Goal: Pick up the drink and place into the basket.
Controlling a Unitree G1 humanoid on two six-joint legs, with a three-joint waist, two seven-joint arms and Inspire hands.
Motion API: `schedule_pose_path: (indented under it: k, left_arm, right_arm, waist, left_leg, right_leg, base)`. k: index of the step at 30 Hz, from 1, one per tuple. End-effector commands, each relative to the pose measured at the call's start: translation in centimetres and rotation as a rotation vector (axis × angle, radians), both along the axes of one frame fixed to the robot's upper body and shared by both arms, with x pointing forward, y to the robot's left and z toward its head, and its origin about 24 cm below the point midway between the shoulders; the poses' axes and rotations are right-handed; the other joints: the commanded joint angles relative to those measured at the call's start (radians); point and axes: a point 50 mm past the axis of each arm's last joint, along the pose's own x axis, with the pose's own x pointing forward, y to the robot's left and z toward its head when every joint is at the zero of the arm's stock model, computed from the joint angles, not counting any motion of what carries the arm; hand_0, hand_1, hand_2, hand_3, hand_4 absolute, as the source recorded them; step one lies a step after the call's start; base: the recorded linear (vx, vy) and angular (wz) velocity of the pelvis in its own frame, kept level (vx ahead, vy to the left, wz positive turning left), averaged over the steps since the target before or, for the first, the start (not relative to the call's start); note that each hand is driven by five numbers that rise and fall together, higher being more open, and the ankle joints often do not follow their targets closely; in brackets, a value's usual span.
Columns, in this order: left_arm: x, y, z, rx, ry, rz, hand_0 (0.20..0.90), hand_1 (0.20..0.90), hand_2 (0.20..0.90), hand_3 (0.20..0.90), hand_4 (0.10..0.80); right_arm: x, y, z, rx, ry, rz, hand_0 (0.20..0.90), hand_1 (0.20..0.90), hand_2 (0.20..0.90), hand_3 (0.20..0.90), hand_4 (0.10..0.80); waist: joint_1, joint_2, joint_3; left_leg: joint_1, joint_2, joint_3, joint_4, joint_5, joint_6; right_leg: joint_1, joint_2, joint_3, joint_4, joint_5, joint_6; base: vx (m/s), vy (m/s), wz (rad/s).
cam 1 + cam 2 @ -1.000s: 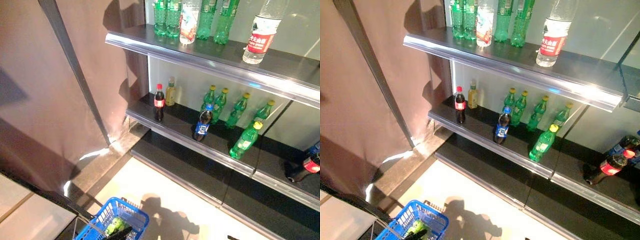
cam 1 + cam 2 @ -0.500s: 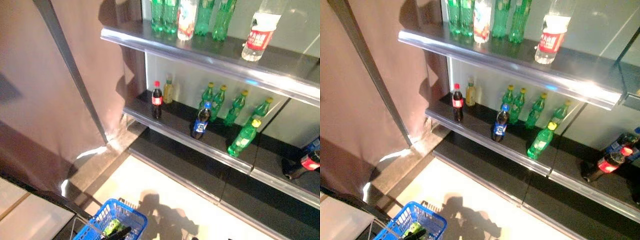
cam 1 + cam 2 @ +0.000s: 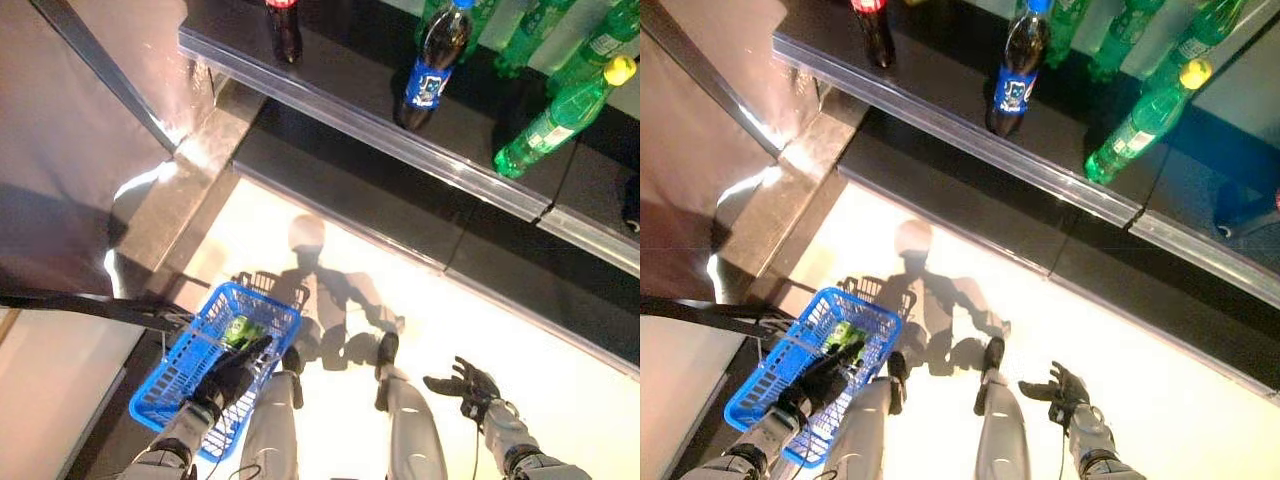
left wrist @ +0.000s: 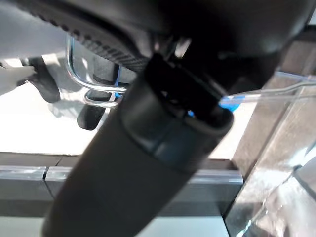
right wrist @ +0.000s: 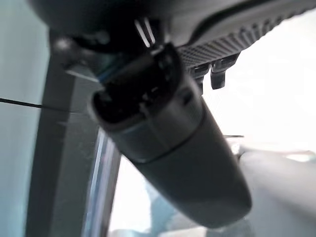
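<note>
Lying in blue basket (image 3: 168, 372), green drink (image 3: 238, 329) just beyond left robot hand (image 3: 233, 370).

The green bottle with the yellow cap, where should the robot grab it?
Probably round the middle of the green bottle, just under the yellow cap. It stands on the shelf near the front edge, so the open right hand could come from the front.
</note>
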Motion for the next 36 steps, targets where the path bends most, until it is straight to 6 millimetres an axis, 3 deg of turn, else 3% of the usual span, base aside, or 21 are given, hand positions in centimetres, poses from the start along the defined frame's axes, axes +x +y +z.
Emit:
schedule_pose_path:
  k: [1, 4, 5, 7, 11, 16, 22, 36]
  left_arm:
    - [0.9, -3.4, 0.5, -0.101, -0.116, -0.106, 0.3, 0.3, 0.3, 0.2, 0.1]
    - [1.1, -3.5, 0.8, -0.094, -0.125, -0.113, 0.3, 0.3, 0.3, 0.2, 0.1]
    - [1.0, -3.4, 0.8, -0.09, -0.129, -0.11, 0.3, 0.3, 0.3, 0.2, 0.1]
    - [0.9, -3.3, 0.8, -0.088, -0.131, -0.103, 0.3, 0.3, 0.3, 0.2, 0.1]
    - [0.2, -3.0, 0.7, -0.087, -0.13, -0.079, 0.3, 0.3, 0.3, 0.2, 0.1]
    - [-0.1, -2.5, 0.6, -0.096, -0.133, -0.046, 0.3, 0.3, 0.3, 0.2, 0.1]
    - [-0.1, -2.2, 0.6, -0.101, -0.135, -0.011, 0.3, 0.3, 0.3, 0.2, 0.1]
    - [-2.4, -2.1, -0.7, -0.108, -0.08, -0.019, 0.3, 0.3, 0.3, 0.2, 0.1]
  right_arm:
    - [2.3, -0.9, 3.0, -0.019, -0.232, 0.02, 0.9, 0.9, 0.9, 0.9, 0.8]
    - [4.8, 0.8, 5.9, -0.002, -0.395, 0.086, 0.9, 0.9, 0.9, 0.9, 0.8]
    - [6.0, 1.8, 7.9, -0.009, -0.499, 0.141, 0.9, 0.9, 0.9, 0.9, 0.8]
    - [7.0, 2.9, 10.0, -0.02, -0.594, 0.193, 0.9, 0.9, 0.9, 0.9, 0.8]
    - [8.1, 5.3, 15.1, -0.054, -0.814, 0.329, 0.9, 0.9, 0.9, 0.9, 0.8]
    - [8.4, 6.5, 20.2, -0.06, -1.037, 0.42, 0.9, 0.9, 0.9, 0.9, 0.8]
    - [7.7, 6.8, 24.0, -0.072, -1.213, 0.448, 0.9, 0.9, 0.9, 0.9, 0.8]
    - [5.3, 6.3, 28.7, -0.106, -1.449, 0.469, 0.9, 0.9, 0.9, 0.9, 0.8]
  waist:
    - [-0.005, 0.017, -0.053]
    - [-0.005, 0.006, -0.053]
    - [-0.009, -0.002, -0.053]
    - [-0.012, -0.008, -0.051]
    - [-0.017, -0.02, -0.042]
    - [-0.017, -0.03, -0.031]
    - [-0.009, -0.039, -0.025]
    - [0.003, -0.032, -0.032]
  left_leg:
    - [-0.038, 0.018, -0.14, -0.08, 0.122, -0.043]
    - [-0.045, 0.016, -0.149, -0.082, 0.123, -0.037]
    - [-0.045, 0.013, -0.155, -0.089, 0.127, -0.034]
    - [-0.043, 0.01, -0.16, -0.096, 0.13, -0.031]
    - [-0.025, 0.005, -0.16, -0.125, 0.143, -0.025]
    - [0.002, 0.007, -0.159, -0.157, 0.159, -0.026]
    - [0.026, 0.015, -0.16, -0.181, 0.171, -0.037]
    - [0.118, 0.037, -0.154, -0.195, 0.169, -0.053]
  right_leg:
    - [-0.015, -0.026, 0.038, 0.159, -0.096, 0.02]
    - [-0.027, -0.019, 0.041, 0.161, -0.087, 0.025]
    - [-0.028, -0.01, 0.044, 0.151, -0.079, 0.028]
    - [-0.025, -0.005, 0.044, 0.14, -0.072, 0.029]
    - [-0.001, 0.005, 0.04, 0.105, -0.057, 0.036]
    - [0.041, 0.012, 0.029, 0.063, -0.05, 0.042]
    - [0.097, 0.013, 0.005, 0.021, -0.052, 0.042]
    - [0.222, 0.003, -0.035, -0.014, -0.072, 0.028]
  base:
    - [-0.055, -0.029, -0.06]
    - [-0.063, -0.065, -0.08]
    - [-0.051, -0.062, 0.0]
    - [-0.046, -0.041, -0.02]
    - [-0.017, -0.005, -0.02]
    - [0.007, -0.008, 0.06]
    - [0.002, 0.003, 0.01]
    - [0.07, -0.001, 0.04]
